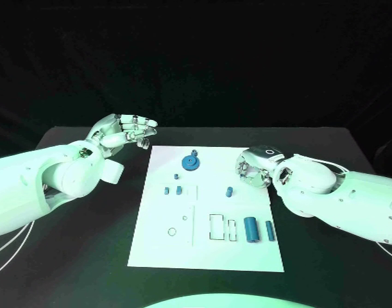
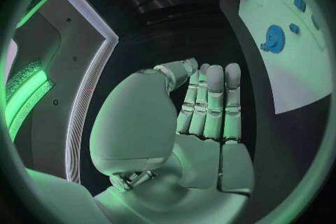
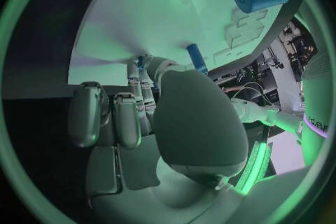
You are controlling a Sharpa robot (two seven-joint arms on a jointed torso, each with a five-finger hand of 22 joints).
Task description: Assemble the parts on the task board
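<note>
1. At the table's centre in the head view lies the white board [image 1: 205,205]. A blue gear [image 1: 191,163] stands toward its 12 o'clock end, small blue pegs [image 1: 172,190] sit near the middle, and two blue cylinders [image 1: 251,229] lie toward 4 o'clock beside empty slots. The left hand [image 1: 122,133] hovers off the board's 11 o'clock corner, fingers nearly straight and holding nothing that I can see. The right hand [image 1: 256,168] hangs over the board's 2 o'clock edge, probably placed to reach a nearby part.

2. From the left wrist, the left hand [image 2: 203,117] shows its fingers straight and pressed side by side, palm empty. The gear [image 2: 273,39] is well apart from it.

3. From the right wrist, the right hand [image 3: 140,117] curls its fingers above the board [image 3: 140,17]. A blue peg [image 3: 196,58] shows just past them; whether it is pinched I cannot tell.
</note>
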